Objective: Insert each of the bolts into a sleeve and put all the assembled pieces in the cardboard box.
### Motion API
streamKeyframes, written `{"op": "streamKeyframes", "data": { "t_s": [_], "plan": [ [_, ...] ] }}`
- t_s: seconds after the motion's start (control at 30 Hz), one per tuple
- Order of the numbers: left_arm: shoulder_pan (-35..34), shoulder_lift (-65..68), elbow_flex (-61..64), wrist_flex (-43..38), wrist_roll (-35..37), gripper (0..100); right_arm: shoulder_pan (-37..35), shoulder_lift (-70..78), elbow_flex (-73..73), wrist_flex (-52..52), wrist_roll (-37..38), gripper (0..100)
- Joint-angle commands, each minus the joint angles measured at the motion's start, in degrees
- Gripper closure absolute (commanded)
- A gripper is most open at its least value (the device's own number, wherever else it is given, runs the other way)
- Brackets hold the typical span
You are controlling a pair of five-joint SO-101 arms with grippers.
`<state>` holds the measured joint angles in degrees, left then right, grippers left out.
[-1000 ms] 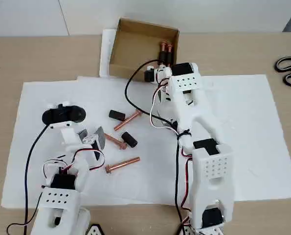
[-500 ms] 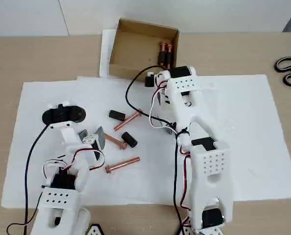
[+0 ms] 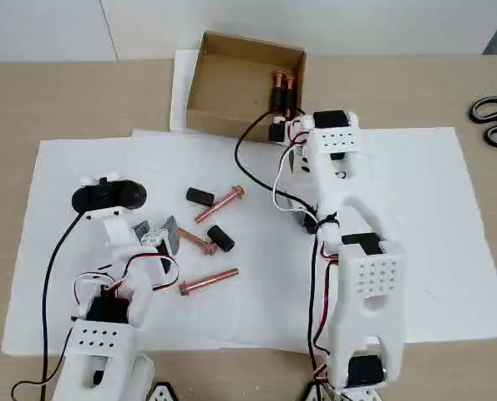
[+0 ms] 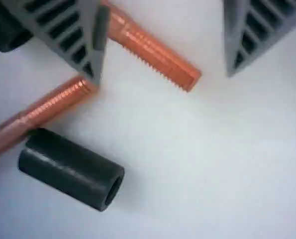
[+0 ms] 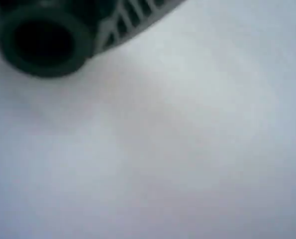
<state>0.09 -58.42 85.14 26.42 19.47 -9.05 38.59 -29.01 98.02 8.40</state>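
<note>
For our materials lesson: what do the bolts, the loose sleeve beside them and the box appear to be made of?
The bolts look like copper or copper-plated metal: orange metallic sheen, cut threads. The sleeve is matte black with no glint, perhaps plastic or rubber; the look leaves it open. The box is plain brown cardboard, matte, with thin upright walls.

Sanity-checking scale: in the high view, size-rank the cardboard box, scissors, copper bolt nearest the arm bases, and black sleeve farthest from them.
1. Brown cardboard box.
2. Black-handled metal scissors, cut off by the edge, and threaded copper bolt: too close to rank.
3. Short black cylindrical sleeve.
</note>
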Motion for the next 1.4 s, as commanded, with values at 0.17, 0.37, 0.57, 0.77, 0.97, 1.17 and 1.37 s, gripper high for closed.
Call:
{"op": "streamKeyframes", "data": {
  "t_s": [0.17, 0.37, 0.57, 0.77, 0.97, 1.17, 1.37],
  "plan": [
    [0.4, -0.8, -11.9, 14.1, -8.4, 84, 4.2, -19.2, -0.8, 1.3, -0.2, 99.5],
    [0.4, -0.5, -25.2, 24.7, -9.8, 84, 5.8, -20.1, -0.8, 1.3, -0.2, 99.5],
    [3.6, 3.5, -32.3, 31.4, -20.0, 84, 7.3, -20.4, -0.8, 1.3, -0.2, 99.5],
    [5.5, 24.2, -55.1, 40.7, -20.7, 84, 9.9, -20.2, -0.8, 1.2, -0.2, 99.5],
    [9.8, 52.8, -81.6, 52.6, -28.9, 84, 10.9, -20.2, -0.8, 1.1, -0.2, 99.5],
    [14.1, 75.6, -105.0, 59.7, -36.8, 84, 12.0, -20.1, -0.8, 0.9, -0.2, 99.5],
    [15.4, 93.1, -123.9, 68.6, -44.1, 84, 13.8, -20.1, -0.8, 0.7, -0.2, 99.4]
  ]
}}
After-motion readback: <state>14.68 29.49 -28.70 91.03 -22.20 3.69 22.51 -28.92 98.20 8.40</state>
